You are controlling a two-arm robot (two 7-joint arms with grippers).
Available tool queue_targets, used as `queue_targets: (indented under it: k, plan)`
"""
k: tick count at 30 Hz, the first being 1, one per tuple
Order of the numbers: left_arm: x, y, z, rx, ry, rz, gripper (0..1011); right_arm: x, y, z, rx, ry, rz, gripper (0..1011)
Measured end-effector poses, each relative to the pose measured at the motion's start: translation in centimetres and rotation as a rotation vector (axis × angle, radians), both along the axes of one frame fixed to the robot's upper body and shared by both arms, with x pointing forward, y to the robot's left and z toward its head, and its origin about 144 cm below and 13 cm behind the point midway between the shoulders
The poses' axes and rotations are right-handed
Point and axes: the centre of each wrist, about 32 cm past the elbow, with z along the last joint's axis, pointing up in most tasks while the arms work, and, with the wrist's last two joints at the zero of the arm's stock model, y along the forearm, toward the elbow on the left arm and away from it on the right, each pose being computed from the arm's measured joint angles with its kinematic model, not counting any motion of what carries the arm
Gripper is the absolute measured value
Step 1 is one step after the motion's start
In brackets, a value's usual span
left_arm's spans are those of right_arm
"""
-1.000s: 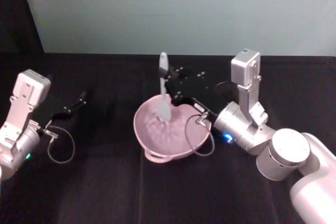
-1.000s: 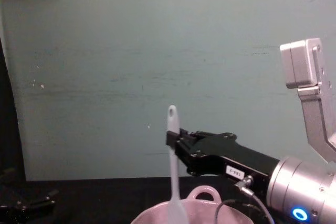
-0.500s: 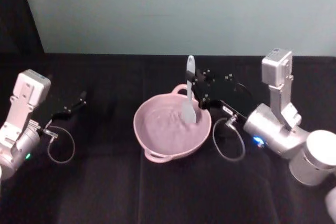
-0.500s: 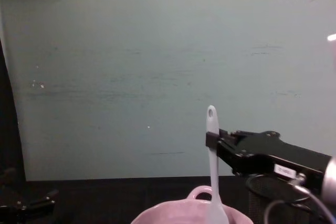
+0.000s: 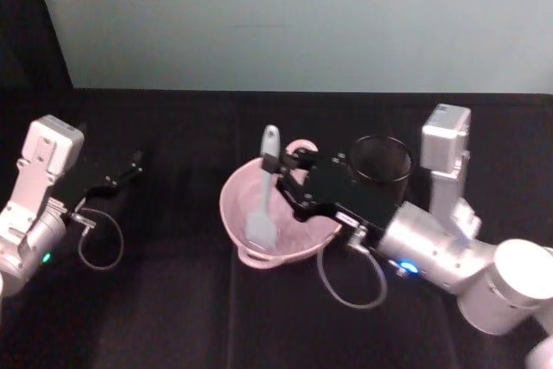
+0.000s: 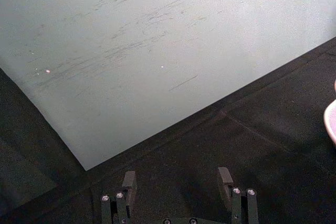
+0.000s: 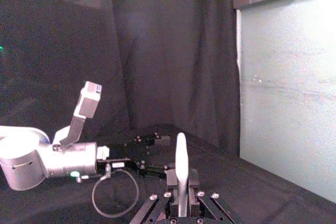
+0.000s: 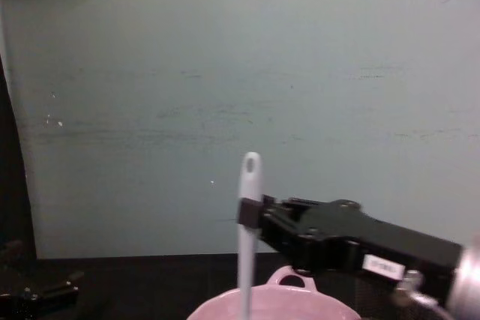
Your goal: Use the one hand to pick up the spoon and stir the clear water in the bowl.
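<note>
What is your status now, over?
Right gripper shut on spoon, head down in bowl. Left gripper open, parked far left. Black cup behind right gripper, not in the way.

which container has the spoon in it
The pink bowl: the spoon stands in it, held by the right gripper. The black cup to its right holds no spoon.

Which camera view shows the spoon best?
The head view: the whole spoon shows, held by the right tool, its head in the bowl. The chest view shows the handle alone; the right wrist view, the handle's top. The left tool is parked, far left.
</note>
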Motion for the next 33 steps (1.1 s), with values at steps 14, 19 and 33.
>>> queue_targets:
  k: [14,19,33]
  plan:
    - [0.0,0.0,0.0,0.000,0.000,0.000,1011,5.2,3.1,-2.1,-0.014,-0.100,-0.137,109]
    - [0.0,0.0,0.0,0.000,0.000,0.000,1011,5.9,2.4,-2.2,-0.033,-0.138,-0.204,109]
    - [0.0,0.0,0.0,0.000,0.000,0.000,1011,2.6,-2.2,0.0,-0.056,-0.064,-0.202,109]
